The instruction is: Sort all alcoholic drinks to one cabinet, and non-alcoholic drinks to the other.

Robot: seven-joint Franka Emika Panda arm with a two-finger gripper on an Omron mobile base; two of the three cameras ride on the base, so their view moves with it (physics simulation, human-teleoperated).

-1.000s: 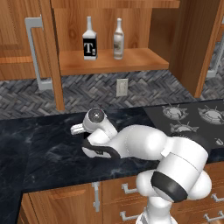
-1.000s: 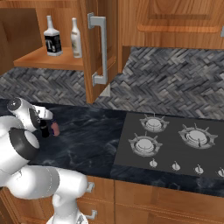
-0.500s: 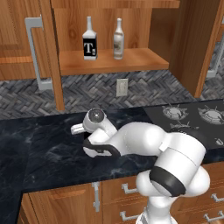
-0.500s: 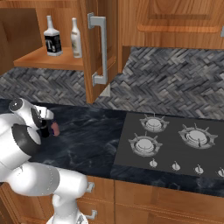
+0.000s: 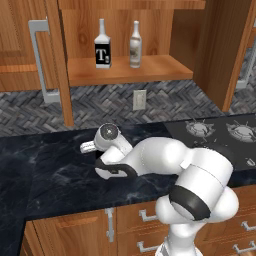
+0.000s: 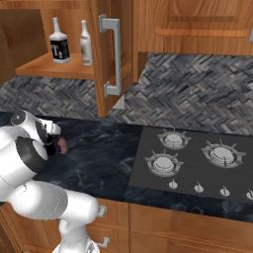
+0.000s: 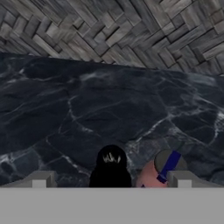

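Two alcoholic drinks stand upright on the open cabinet's shelf: a square clear bottle with a black "T" label (image 5: pixel 102 48) (image 6: pixel 60 44) and a slim cream-white bottle (image 5: pixel 135 44) (image 6: pixel 86 42). My gripper (image 7: pixel 111 180) is open, low over the black counter (image 5: pixel 55 170), pointing at the back wall. Two non-alcoholic drinks are right in front of it. The black bottle (image 7: pixel 110 168) is centred between the fingers. The pink bottle with a dark cap (image 7: pixel 162 171) (image 6: pixel 62 145) is just inside the right fingertip (image 7: pixel 183 179). Neither bottle is gripped.
A gas hob (image 6: pixel 192 158) (image 5: pixel 225 135) fills the counter's right side. The open cabinet door with its metal handle (image 6: pixel 112 54) hangs above the counter. A wall socket (image 5: pixel 139 99) sits in the herringbone backsplash. More closed wooden cabinets (image 6: pixel 197 24) are at the upper right.
The arm's upper links have swung slightly. The hand, the open fingers and the bottles stay where they were.
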